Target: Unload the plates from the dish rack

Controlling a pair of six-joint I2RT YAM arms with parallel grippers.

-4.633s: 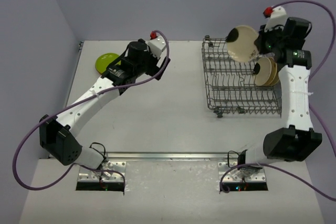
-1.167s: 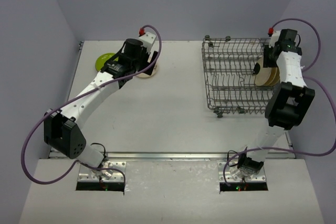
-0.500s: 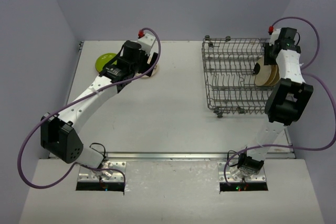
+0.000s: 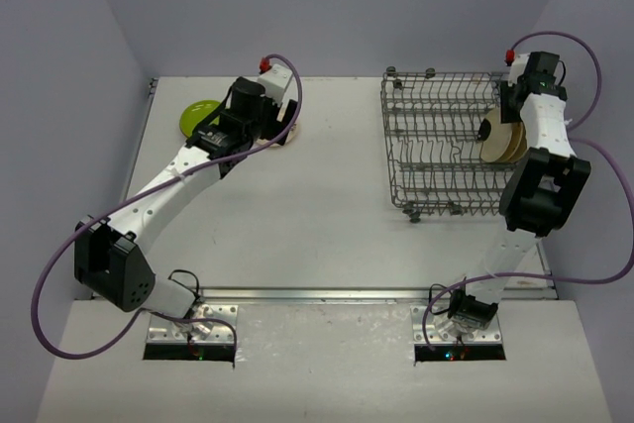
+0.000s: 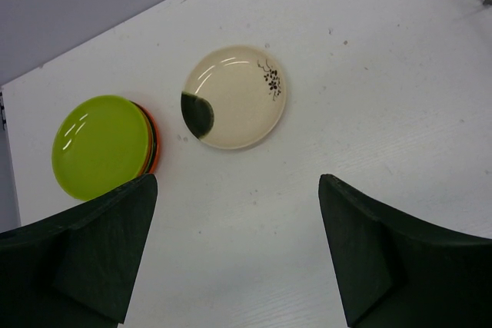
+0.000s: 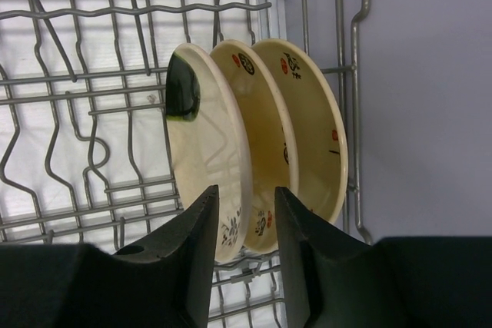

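Observation:
Three beige plates stand on edge in the grey wire dish rack (image 4: 436,146) at its right end (image 4: 502,141). In the right wrist view they are the nearest plate (image 6: 204,144), a second (image 6: 265,120) and a third (image 6: 315,136). My right gripper (image 6: 246,190) is closing, its fingers either side of the nearest plate's lower rim, not clamped. My left gripper (image 5: 238,182) is open and empty above the table. A beige plate (image 5: 234,97) lies flat ahead of it. A lime green plate (image 5: 100,144) sits on an orange plate (image 5: 154,151) to the left.
The rack's upright tines (image 6: 77,90) fill its left part. The rack's right wall wires (image 6: 355,74) stand close behind the third plate. The grey side walls enclose the table's far corners.

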